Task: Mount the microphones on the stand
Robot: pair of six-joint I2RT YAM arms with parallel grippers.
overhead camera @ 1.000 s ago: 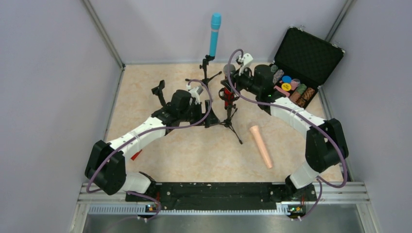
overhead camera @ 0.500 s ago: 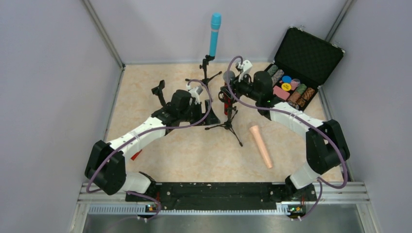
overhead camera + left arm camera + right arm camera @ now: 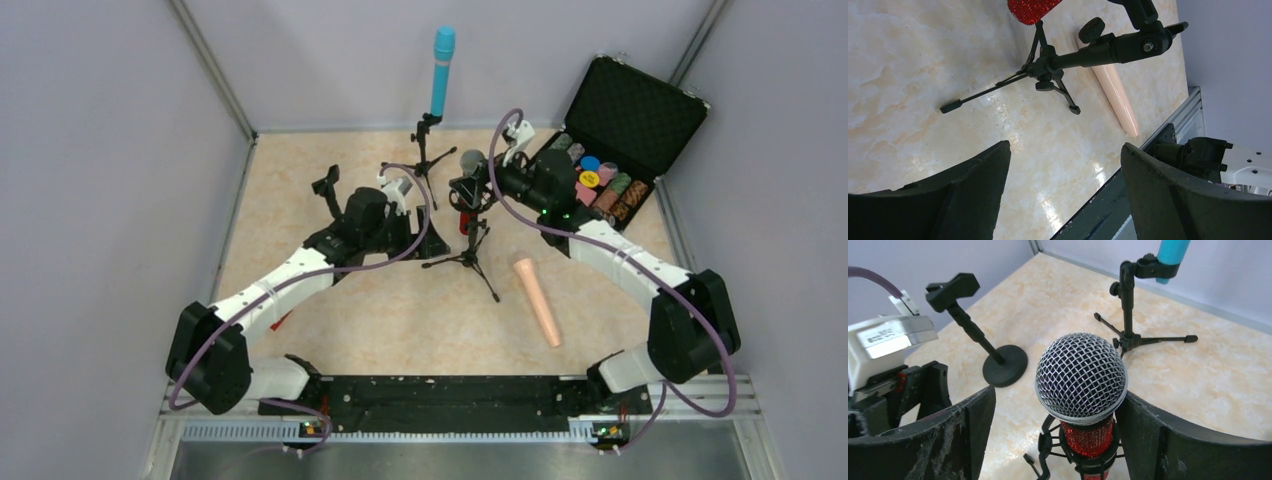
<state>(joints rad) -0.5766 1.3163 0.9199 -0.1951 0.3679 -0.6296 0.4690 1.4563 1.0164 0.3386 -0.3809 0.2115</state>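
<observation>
The glittery red microphone [image 3: 1088, 432] with a silver mesh head [image 3: 472, 160] stands upright in the shock mount of a black tripod stand [image 3: 468, 258]. My right gripper [image 3: 1055, 397] is open, with one jaw on each side of the mesh head; the right finger [image 3: 1148, 430] is very near it. The teal-blue microphone [image 3: 441, 70] sits upright in the far tripod stand [image 3: 425, 150]. Between the arms, on the table, lies the pale peach microphone [image 3: 537, 300]. My left gripper [image 3: 1065, 150] is open and empty, left of the red microphone's stand [image 3: 1048, 67].
A third stand with a round base [image 3: 1005, 365] and an empty clip [image 3: 953, 290] stands at the left [image 3: 328, 190]. An open black case [image 3: 620, 130] holding several small items sits at the back right. Grey walls close in both sides and the back.
My right gripper has opened, letting go of the red microphone, which stays in the stand. Its wrist has drawn back a little to the right. The left arm shifted slightly.
</observation>
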